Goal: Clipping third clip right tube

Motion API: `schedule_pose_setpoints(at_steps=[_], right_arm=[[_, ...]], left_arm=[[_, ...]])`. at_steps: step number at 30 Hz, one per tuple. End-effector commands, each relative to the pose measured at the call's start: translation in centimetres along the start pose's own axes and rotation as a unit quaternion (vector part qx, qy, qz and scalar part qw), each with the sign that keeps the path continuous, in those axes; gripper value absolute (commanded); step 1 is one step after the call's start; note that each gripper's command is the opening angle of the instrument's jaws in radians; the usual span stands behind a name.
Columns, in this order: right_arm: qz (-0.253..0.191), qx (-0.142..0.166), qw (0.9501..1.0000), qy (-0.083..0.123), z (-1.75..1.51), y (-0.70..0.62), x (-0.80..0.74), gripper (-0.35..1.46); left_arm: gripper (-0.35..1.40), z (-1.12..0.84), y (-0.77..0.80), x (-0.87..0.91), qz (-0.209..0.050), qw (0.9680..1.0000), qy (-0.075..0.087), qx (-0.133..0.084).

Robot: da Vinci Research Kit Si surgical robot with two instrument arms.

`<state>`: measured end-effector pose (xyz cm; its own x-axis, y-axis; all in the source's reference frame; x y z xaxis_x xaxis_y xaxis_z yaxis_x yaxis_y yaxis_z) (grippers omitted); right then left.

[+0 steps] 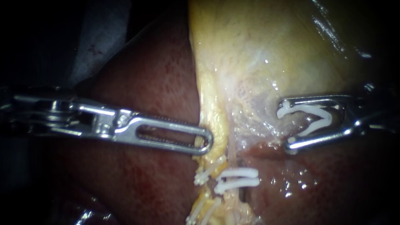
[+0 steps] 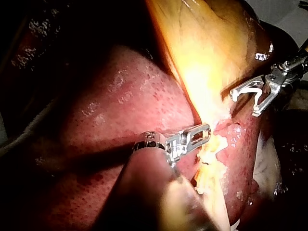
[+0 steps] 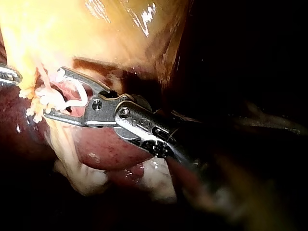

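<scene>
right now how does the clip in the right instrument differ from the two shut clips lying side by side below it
The held clip gapes in a V between the right instrument's jaws, while the two set clips are pinched flat. The held clip is carried over pale tissue, while the set clips lie fixed lower down with no instrument on them. All three are white.

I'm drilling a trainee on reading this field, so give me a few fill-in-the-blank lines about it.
My right instrument carries an open white ___ in its jaws.
My left instrument lies over the dark red ___.
In the endoscope view, the two closed clips lie ___ both instruments' tips.
Missing: clip, liver, below.
</scene>
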<state>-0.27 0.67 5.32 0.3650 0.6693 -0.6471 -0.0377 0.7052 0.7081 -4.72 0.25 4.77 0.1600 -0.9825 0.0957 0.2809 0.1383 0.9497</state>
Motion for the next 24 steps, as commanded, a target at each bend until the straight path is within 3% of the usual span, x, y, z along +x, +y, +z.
schedule_pose_setpoints(at_steps=[1,13,24], right_arm=[[0.000,0.000,1.0000,0.000,0.01,-0.01,-0.02,0.56],[0.022,0.012,0.9997,-0.003,0.42,-0.18,-0.23,0.52],[0.047,0.021,0.9987,-0.005,0.75,-0.20,-0.39,0.53]], left_arm=[[-0.35,0.00,0.00,0.00,0.000,1.0000,0.000,0.000],[-0.35,-0.23,-0.03,0.00,-0.001,1.0000,0.004,0.004],[-0.35,-0.60,-0.21,-0.10,-0.007,1.0000,-0.005,0.001]])
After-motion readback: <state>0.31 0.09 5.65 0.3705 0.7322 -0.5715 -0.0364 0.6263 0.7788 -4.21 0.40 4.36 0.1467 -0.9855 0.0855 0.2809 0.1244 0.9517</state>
